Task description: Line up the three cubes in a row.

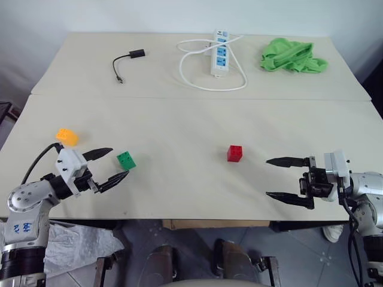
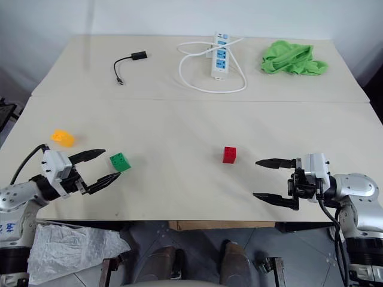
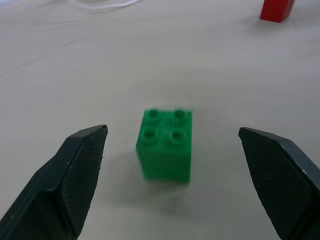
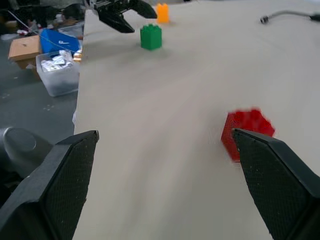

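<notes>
Both grippers, left (image 1: 112,164) and right (image 1: 277,178), gape empty; three cubes: green (image 1: 126,160), red (image 1: 234,153), orange-yellow (image 1: 67,137).

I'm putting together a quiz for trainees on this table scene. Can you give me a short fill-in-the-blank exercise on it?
1. The left pincer is open with the ___ cube just ahead of its fingers.
2. The right pincer is open and points toward the ___ cube.
3. The orange cube lies on the table, nearest the ___ pincer.
4. At the table's far side, the green cloth lies beside a white ___.

Missing words: green; red; left; power strip
</notes>
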